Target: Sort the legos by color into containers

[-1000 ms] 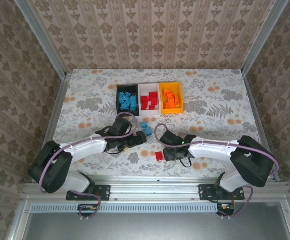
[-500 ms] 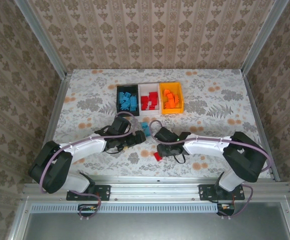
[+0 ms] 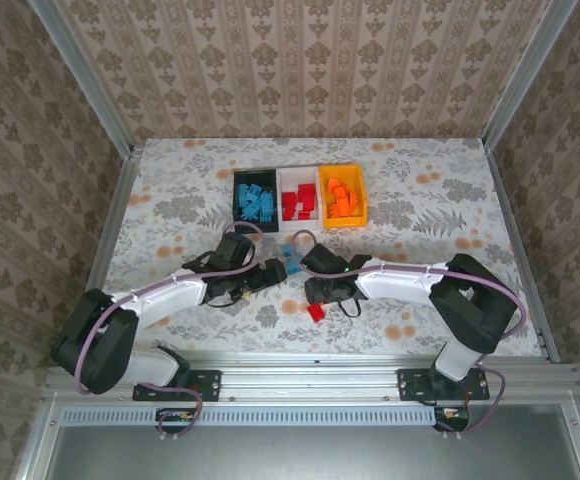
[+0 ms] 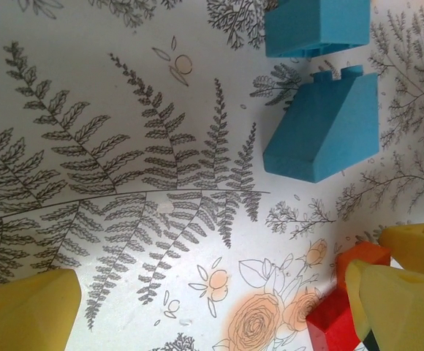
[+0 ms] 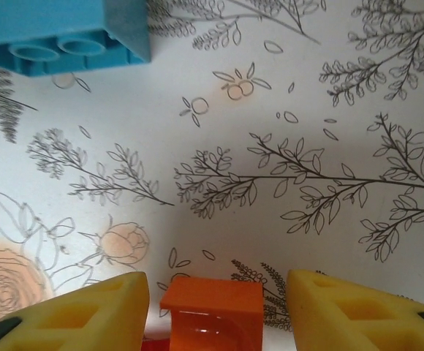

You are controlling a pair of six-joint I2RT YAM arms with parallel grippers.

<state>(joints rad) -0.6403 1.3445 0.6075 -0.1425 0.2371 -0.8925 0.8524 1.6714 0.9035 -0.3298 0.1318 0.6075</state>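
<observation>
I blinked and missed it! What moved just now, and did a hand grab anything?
The right hand swung left; its fingers now stand either side of an orange brick, not visibly squeezing it. Nothing was picked up or dropped. The left hand stayed wide open and almost still. The red brick turned a little; the blue bricks and the three bins stayed put.

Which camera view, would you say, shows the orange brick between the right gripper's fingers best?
The right wrist view: the orange brick lies large, sharp, between the yellow fingers. The left wrist view catches one corner beside a red brick. In the top external view it is hidden under the right gripper.
</observation>
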